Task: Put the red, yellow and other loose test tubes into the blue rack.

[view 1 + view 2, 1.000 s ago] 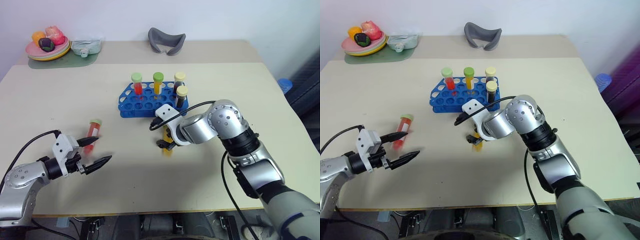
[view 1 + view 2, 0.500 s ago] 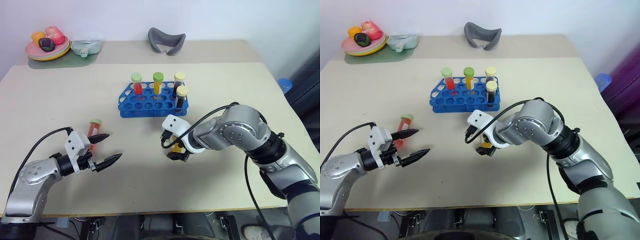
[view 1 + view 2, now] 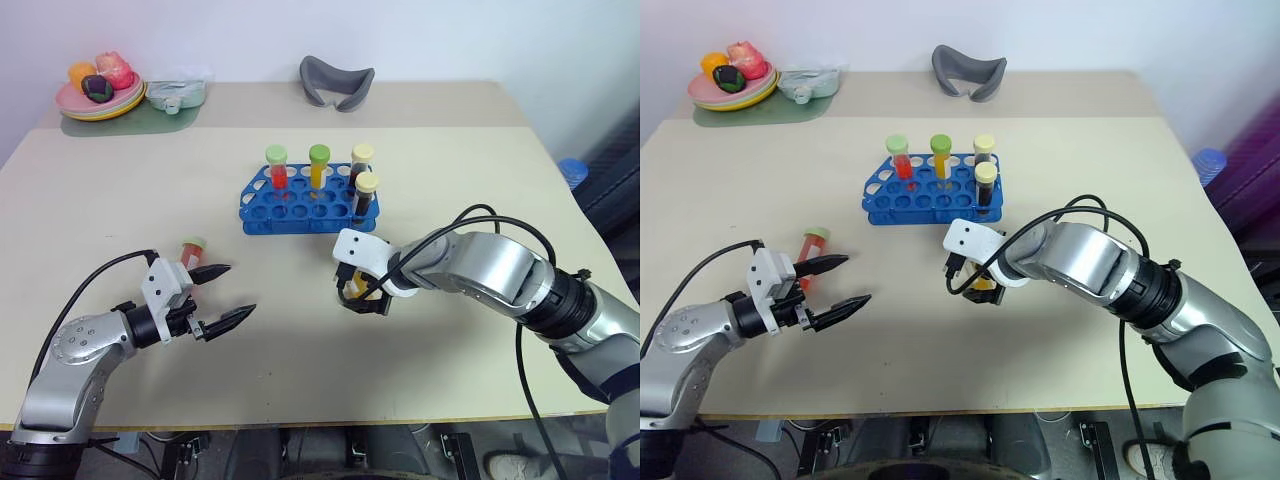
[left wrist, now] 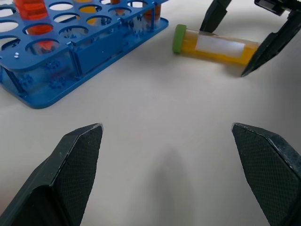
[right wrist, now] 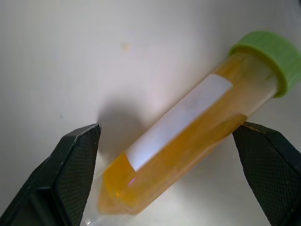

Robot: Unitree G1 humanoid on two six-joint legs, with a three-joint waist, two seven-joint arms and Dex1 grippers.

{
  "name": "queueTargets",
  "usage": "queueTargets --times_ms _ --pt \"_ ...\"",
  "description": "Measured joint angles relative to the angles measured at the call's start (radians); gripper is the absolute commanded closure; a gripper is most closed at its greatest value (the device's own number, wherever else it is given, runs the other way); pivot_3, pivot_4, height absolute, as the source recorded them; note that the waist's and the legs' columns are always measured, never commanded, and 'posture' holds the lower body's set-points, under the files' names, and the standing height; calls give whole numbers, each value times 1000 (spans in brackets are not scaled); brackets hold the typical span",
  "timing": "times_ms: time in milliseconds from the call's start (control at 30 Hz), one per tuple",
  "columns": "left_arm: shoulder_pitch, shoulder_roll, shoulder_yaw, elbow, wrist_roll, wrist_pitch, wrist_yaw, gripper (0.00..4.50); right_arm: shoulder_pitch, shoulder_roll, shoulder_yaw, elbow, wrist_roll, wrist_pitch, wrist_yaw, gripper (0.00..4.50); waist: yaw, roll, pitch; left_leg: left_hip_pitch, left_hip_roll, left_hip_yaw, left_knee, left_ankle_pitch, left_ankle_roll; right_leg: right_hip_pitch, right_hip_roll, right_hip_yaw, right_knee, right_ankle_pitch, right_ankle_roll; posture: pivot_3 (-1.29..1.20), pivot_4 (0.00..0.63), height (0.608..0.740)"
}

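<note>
Now the right gripper's (image 5: pixel 167 176) fingers were spread either side of the yellow tube (image 5: pixel 188 129) on the table (image 3: pixel 480 170); the left gripper's (image 3: pixel 225 297) fingers were held apart near the red tube (image 3: pixel 189 251).

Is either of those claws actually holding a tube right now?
No. The right gripper is open astride the yellow tube lying on the table; the left gripper is open and empty.

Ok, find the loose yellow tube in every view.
Left eye: yellow tube under the right pincer.
Right eye: same spot.
Left wrist: lying to the right of the blue rack, tube at.
Right wrist: centre.
Shared landmark: its green cap.
</note>
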State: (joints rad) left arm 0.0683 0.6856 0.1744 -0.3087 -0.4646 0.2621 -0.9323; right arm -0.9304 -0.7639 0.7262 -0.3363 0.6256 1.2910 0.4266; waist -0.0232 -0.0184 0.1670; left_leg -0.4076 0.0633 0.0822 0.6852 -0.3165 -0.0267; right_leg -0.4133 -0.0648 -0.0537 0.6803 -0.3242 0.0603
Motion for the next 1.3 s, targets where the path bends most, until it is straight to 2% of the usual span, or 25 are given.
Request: queueTargets --times_ms 67,200,267,533,833,900,1000,1300 --pt "-19 0 -2 -27 -7 24 12 0 23 30 -70 29 4 70 2 37 7 0 0 0 0 0 0 0 -1 1 0 0 0 0 0 0 150 735" --pt "-51 -6 -12 -59 -22 64 31 0 45 158 -262 108 8 264 -60 37 9 0 0 1 0 0 1 3 -4 1 0 0 1 0 0 0 150 735" --pt "-55 -15 -27 -62 -25 76 38 0 51 176 -310 130 27 298 -105 37 11 0 0 0 0 0 1 3 -5 1 0 0 0 0 0 0 150 735" --pt "-55 -23 -45 -62 -25 78 36 0 56 165 -315 126 154 312 -311 37 10 0 0 0 0 0 1 3 -5 1 1 0 0 0 0 0 150 735" --pt "-52 -38 -52 -57 -26 45 -2 0 65 136 -313 109 402 308 -559 37 9 0 0 0 0 0 1 3 -5 1 1 0 0 0 0 0 150 735" --pt "-43 -40 -52 -54 -24 27 -11 0 65 135 -318 121 454 307 -609 571 9 0 0 0 0 0 1 3 -5 1 1 0 0 0 0 0 150 735" --pt "-35 -42 -52 -42 -23 12 -23 0 65 135 -316 127 513 307 -650 1798 10 0 0 0 0 0 1 2 -4 1 1 0 0 0 0 0 150 735" --pt "-22 -45 -52 -9 -14 -32 -35 0 44 129 -300 147 603 312 -737 1798 10 0 0 0 0 0 1 1 -1 1 1 0 0 0 0 0 150 735"
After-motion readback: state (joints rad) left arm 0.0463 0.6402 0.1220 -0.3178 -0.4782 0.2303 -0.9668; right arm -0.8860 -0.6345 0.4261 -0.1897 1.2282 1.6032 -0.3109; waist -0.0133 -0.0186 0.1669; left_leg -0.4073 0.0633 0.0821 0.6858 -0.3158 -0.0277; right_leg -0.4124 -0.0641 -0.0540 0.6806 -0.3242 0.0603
